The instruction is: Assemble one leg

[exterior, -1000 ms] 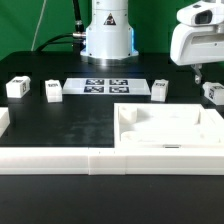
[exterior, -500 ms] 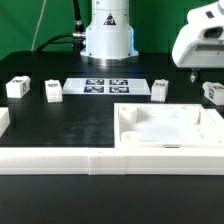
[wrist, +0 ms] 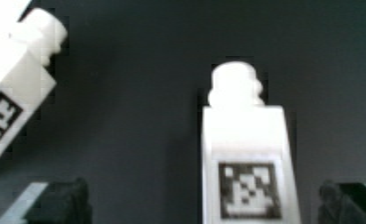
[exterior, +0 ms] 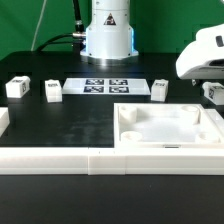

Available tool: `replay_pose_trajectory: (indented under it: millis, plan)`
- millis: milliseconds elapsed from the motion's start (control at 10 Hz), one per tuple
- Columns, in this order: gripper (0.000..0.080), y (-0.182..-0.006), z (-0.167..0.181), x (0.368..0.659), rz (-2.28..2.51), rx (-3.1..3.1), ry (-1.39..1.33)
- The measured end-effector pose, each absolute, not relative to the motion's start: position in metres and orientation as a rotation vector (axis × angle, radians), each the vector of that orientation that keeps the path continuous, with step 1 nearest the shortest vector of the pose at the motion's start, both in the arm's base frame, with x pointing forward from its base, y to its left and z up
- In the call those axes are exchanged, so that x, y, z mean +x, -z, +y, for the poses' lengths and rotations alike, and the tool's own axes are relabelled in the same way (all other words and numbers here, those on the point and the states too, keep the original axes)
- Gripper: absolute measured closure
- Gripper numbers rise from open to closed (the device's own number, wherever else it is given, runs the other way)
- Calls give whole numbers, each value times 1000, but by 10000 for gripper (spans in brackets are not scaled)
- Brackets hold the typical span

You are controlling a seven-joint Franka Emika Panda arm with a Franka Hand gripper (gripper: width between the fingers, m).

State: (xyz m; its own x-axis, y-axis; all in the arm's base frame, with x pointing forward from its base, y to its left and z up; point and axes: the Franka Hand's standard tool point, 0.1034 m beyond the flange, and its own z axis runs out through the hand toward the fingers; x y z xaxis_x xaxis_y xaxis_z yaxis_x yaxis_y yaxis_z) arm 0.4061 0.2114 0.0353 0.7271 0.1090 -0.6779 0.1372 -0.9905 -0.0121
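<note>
Hovering over the leg (wrist: 246, 140), my gripper (wrist: 205, 200) hangs open. Both fingertips (wrist: 55, 200) show as dark shapes at the edge of the wrist view, well apart, with the block's tagged face between them and neither touching it. I judge this to be the approach for the pick, with nothing grasped yet.

The leg sits on the black table (exterior: 60, 125) directly beneath the hand, its rounded peg end the part farthest from the fingers. A second block of the same kind (wrist: 20, 80) lies off to one side of the hand, angled differently and apart from the first. The panel (exterior: 170, 125) is close by, on the near side of the hand.

The next move, as I read it, calls for lowering with the leg centred between the fingers, then closing on its flat sides without nudging the neighbour.

From the exterior view I get little. The hand's white housing sits just above the leg, the frame edge cuts both off, and the fingers are hard to pick out. The wrist view is soft, so I cannot read the tag or tell how high the tips hang above the table.
</note>
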Motion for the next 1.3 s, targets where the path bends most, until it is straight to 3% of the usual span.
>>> replay_pose_trajectory:
  millis: [300, 700, 1200, 1300]
  plan:
    - [150, -26, 213, 418, 227, 2971, 1033]
    - [150, -10, 219, 397, 131, 2922, 1062]
    - [150, -5, 214, 389, 114, 2910, 1074]
    - [286, -5, 214, 389, 113, 2910, 1074]
